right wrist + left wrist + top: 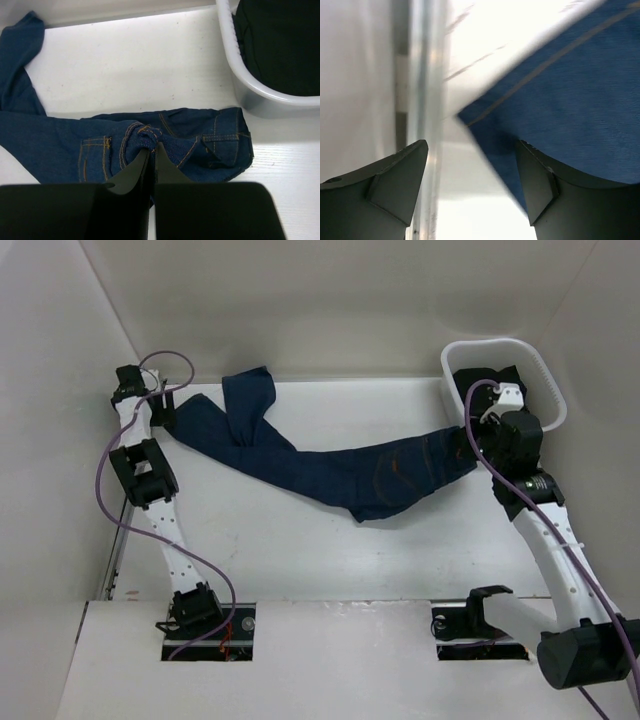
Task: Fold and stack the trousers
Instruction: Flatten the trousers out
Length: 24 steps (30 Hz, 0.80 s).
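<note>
Basket (239, 82) of dark cloth (280, 40) beside trousers (340, 472)

The left arm (168, 545) is reaching from its base up to the far left end of the dark navy-blue denim trousers (340, 475). Its left pincer (471, 145) is standing with jaws well apart at the cloth's edge. The right arm (555, 540) is bending in toward the right end of the trousers. There the right pincer (152, 149) is pinching a bunched fold of denim, jaws pressed together.
</note>
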Each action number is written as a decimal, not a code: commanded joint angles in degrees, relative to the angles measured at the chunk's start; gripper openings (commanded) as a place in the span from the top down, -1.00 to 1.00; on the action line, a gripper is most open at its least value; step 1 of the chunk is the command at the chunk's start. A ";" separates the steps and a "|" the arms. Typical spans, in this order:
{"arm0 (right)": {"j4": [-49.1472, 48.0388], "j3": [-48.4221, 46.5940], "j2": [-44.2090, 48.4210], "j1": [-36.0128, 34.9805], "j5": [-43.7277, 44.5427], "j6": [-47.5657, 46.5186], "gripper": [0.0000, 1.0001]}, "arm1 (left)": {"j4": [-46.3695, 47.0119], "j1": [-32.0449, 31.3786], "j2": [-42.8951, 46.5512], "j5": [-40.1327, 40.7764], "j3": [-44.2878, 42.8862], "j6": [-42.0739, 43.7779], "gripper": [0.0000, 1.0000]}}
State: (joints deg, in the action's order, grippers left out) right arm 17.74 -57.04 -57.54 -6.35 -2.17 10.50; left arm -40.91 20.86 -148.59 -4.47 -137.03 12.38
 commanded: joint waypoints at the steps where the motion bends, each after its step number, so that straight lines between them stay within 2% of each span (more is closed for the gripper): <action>1: -2.36 -3.78 -0.99 -1.77 -0.82 -1.36 0.93 | -1.37 -1.13 -1.34 -1.87 -2.36 -4.12 -0.39; 6: -2.36 -6.15 -2.23 -3.27 -0.20 -2.06 0.91 | -0.76 -1.22 -1.44 -3.87 1.14 -2.81 -0.35; 10: -1.31 -8.09 -3.02 -3.53 -0.20 -2.24 0.91 | 4.59 -1.74 1.37 -7.39 5.36 -3.06 -0.28; 16: 0.98 -11.42 -4.16 -5.20 0.15 -3.03 0.90 | 8.83 -2.45 1.12 -5.72 5.11 -3.42 -0.15; 18: 1.33 -12.66 -4.60 -6.08 0.59 -3.56 0.90 | 8.65 -2.36 0.41 -6.34 5.02 -4.03 0.06; 21: 1.77 -14.24 -5.48 -6.96 1.29 -4.26 0.90 | 8.56 -2.01 -0.12 -8.53 5.98 -5.78 0.70; 22: 1.95 -14.59 -5.74 -7.14 1.47 -4.35 0.90 | 8.74 -1.83 0.14 -9.15 6.51 -6.40 0.85; 23: 2.21 -15.29 -6.26 -7.31 1.65 -4.61 0.89 | 9.09 -1.66 0.58 -9.59 7.47 -7.19 0.97; 24: 2.48 -15.73 -6.71 -7.40 1.73 -4.70 0.89 | 9.35 -1.57 1.02 -9.77 8.09 -7.46 1.00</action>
State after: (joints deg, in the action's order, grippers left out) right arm 21.87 -68.64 -63.92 -13.02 -1.69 7.05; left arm -31.57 18.63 -148.24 -12.25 -131.90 7.35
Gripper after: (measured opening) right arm 0.057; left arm 0.027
